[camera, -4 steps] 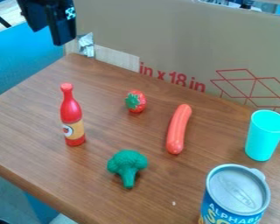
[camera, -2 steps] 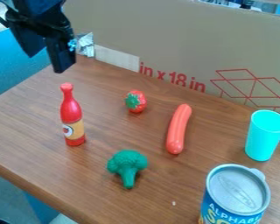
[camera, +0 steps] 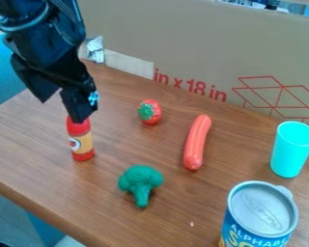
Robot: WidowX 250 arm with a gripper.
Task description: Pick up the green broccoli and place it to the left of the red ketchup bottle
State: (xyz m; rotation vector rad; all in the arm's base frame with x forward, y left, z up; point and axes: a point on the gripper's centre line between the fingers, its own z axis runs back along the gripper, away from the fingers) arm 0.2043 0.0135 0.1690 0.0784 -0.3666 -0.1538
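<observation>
Both jaws spread; gripper (camera: 61, 112) lower than before, now hiding neck of red bottle (camera: 81, 141).

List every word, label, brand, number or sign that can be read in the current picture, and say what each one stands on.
"in x 18 in", in red on the cardboard
"ALPHABE", on the can
"SO", below it on the can, cut off by the picture's edge
The label on the red bottle and the pale blue marking on the hand: too small to read
</observation>
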